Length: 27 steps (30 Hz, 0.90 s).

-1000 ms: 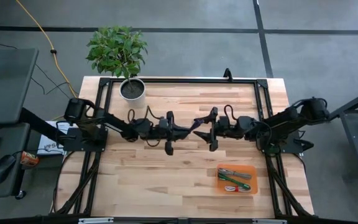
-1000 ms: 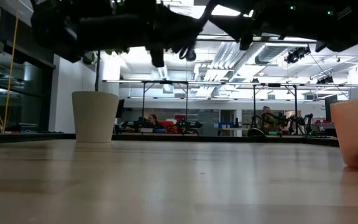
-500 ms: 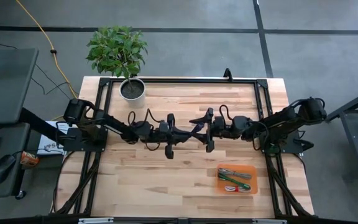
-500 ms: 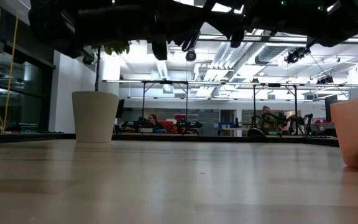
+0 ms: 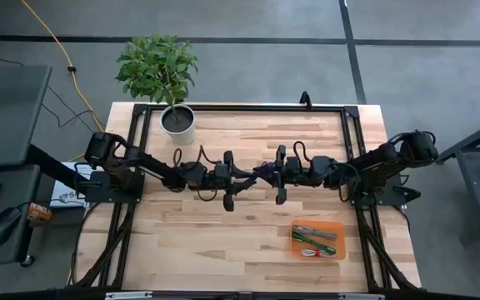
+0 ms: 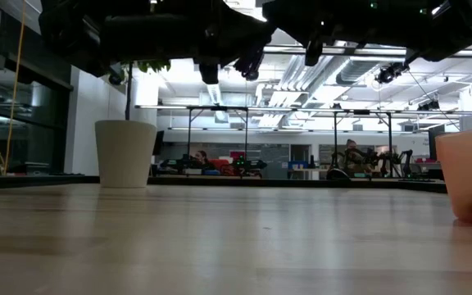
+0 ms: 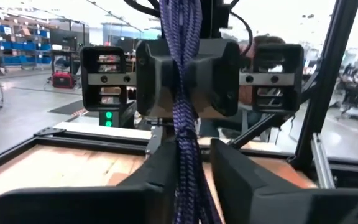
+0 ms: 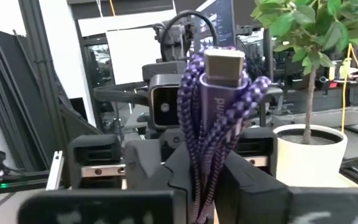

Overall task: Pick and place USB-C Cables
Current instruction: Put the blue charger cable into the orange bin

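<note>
The dark blue cable bundle (image 5: 266,172) hangs in the air over the table's middle, between my two grippers. My left gripper (image 5: 255,174) reaches in from the table's left and my right gripper (image 5: 275,173) from its right; their tips meet, and the right is shut on the bundle while the left has begun to open. In the right wrist view its metal plug (image 8: 222,62) sticks out past my fingers. The green (image 5: 307,242), silvery grey (image 5: 316,230) and white-and-red (image 5: 311,252) cables lie in the orange tray (image 5: 338,227). My left gripper has the bundle's braided strands (image 7: 185,155) between its two parting fingers, which lie level and come from the table's left. The bundle is lifted clear of the table and runs on into the other gripper. My right gripper pinches the looped strands (image 8: 211,143) between its two fingers, just behind the plug. The fingers lie level and come from the table's right. The bundle is clear of the table, its plug end standing free beyond the fingers.
A white pot with a green plant (image 5: 177,119) stands at the far left; it also shows in the low view (image 6: 125,153). The orange tray's wall (image 6: 469,176) is at the near right. A black frame (image 5: 240,108) runs round the table.
My right gripper has moved toward the table's left, up to my left gripper, and has shut on the dark blue cable. My left gripper has kept the cable in the air and stayed nearly in place.
</note>
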### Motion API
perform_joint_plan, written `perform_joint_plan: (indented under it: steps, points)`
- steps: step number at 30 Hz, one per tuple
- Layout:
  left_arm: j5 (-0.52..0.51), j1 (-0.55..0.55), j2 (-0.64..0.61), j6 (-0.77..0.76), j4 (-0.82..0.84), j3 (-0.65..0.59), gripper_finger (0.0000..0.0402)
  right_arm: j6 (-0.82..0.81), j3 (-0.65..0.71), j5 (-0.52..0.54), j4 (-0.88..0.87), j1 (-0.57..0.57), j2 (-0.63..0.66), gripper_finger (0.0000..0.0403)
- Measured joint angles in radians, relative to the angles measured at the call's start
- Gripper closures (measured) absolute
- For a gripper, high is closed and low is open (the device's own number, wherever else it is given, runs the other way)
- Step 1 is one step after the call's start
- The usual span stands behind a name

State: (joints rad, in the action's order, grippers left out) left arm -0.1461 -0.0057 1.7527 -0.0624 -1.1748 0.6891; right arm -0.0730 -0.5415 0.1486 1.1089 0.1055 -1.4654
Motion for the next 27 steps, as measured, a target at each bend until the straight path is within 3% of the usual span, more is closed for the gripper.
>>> perform_joint_plan:
  steps: [6, 14, 19, 27]
  points:
    - [0.004, 0.007, -0.08, 0.015, 0.169, 0.0, 0.0251, 0.037, 0.0, 0.035, -0.089, -0.001, 0.048, 0.0391]
    - [0.006, 0.019, -0.359, 0.052, 0.562, -0.02, 0.0201, 0.046, 0.0, 0.133, -0.589, -0.001, 0.292, 0.0396]
    - [-0.041, 0.019, -0.538, 0.08, 0.505, -0.17, 0.02, 0.007, 0.0, 0.116, -0.874, 0.011, 0.411, 0.0388]
    - [-0.093, 0.02, -0.771, 0.093, 0.408, -0.371, 0.02, 0.052, 0.0, 0.106, -0.895, 0.077, 0.448, 0.0394]
